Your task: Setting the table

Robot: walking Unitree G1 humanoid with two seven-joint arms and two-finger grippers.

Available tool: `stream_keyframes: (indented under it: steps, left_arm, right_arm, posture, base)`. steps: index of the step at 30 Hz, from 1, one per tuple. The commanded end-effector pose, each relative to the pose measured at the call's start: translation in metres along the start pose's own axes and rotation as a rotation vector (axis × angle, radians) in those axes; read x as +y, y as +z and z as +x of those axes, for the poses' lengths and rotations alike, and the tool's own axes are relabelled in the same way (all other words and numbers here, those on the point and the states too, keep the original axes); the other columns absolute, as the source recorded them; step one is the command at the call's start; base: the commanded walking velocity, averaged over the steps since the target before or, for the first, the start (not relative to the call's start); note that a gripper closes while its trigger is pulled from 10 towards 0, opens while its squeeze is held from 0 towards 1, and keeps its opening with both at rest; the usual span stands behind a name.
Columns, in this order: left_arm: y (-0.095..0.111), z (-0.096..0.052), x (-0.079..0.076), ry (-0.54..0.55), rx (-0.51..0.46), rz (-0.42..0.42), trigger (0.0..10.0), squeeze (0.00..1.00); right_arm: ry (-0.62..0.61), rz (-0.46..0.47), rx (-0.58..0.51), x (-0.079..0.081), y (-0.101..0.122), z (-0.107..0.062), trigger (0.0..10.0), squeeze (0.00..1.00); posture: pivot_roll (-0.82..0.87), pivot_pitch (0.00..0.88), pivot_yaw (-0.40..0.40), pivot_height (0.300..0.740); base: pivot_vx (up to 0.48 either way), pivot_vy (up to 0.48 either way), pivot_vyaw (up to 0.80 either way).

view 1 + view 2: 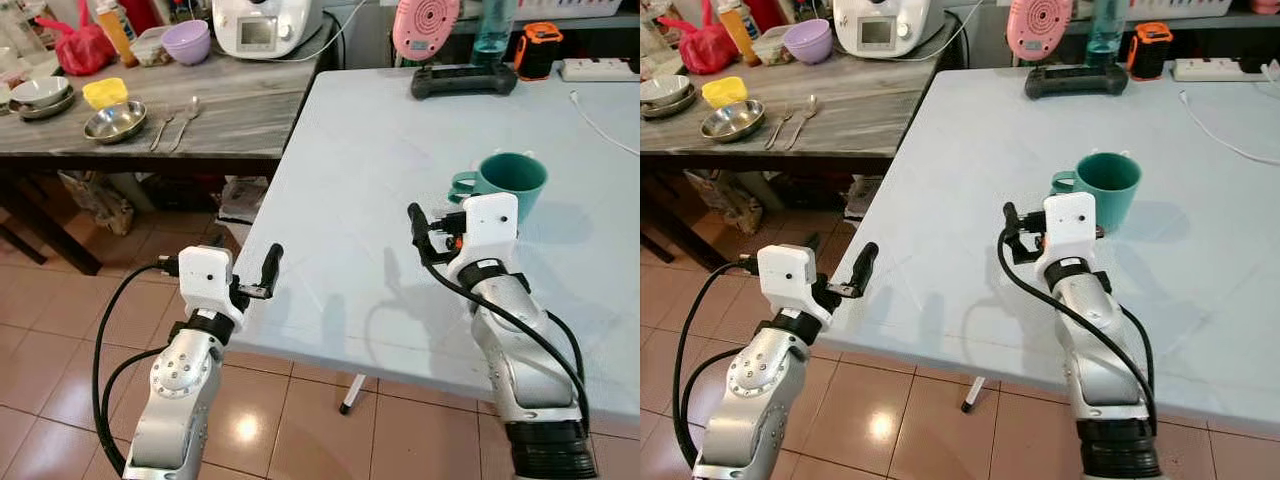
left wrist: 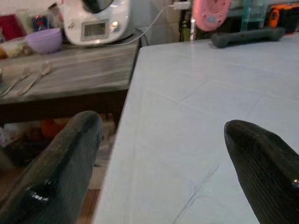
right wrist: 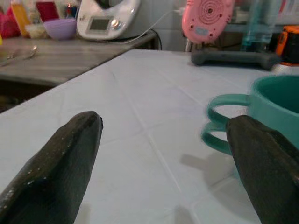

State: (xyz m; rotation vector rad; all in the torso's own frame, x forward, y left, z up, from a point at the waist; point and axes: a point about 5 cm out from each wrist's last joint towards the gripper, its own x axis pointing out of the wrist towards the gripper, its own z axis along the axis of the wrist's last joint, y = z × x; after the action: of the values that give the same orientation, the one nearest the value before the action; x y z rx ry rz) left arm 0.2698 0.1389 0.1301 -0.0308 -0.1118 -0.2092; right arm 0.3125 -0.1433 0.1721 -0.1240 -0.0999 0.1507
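Teal mug [image 1: 512,185] on pale table [image 1: 350,180]: ceramic probably, rigid, breakable, glaze slick. Take by handle. Right gripper [image 3: 163,154] spread, empty, just short of mug; left gripper [image 2: 163,163] spread, empty, well left.

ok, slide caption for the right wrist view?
Open right claw over the pale blue table, teal mug beside one finger.
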Motion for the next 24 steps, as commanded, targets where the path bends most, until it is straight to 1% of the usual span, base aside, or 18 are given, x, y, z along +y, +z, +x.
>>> stream_keyframes:
  steps: [1,12,15,24]
  left_arm:
    - [-0.0022,-0.0013,-0.0012,-0.009,0.010,0.007,10.0,0.00]
    - [-0.0033,-0.0024,-0.0028,-0.015,0.016,0.000,10.0,0.00]
    - [-0.0044,-0.0037,-0.0037,-0.013,0.022,-0.020,10.0,0.00]
    - [-0.0073,-0.0063,-0.0045,-0.024,0.043,-0.020,10.0,0.00]
  right_arm:
    - [-0.006,0.000,0.000,-0.0037,-0.0003,-0.0008,10.0,0.00]
    - [0.003,0.004,0.005,-0.0023,-0.0013,-0.0020,10.0,0.00]
    - [0.008,0.005,0.008,-0.0011,-0.0023,-0.0029,10.0,0.00]
    - [0.017,0.004,0.013,0.0018,-0.0033,-0.0042,10.0,0.00]
  posture:
    - [-0.13,0.106,0.146,0.740]
    - [-0.13,0.111,0.144,0.740]
    - [-0.13,0.115,0.143,0.740]
    - [-0.13,0.120,0.147,0.740]
  base:
    - [0.292,0.000,0.00]
    - [0.283,0.000,0.00]
    - [0.000,0.000,0.00]
    - [0.000,0.000,0.00]
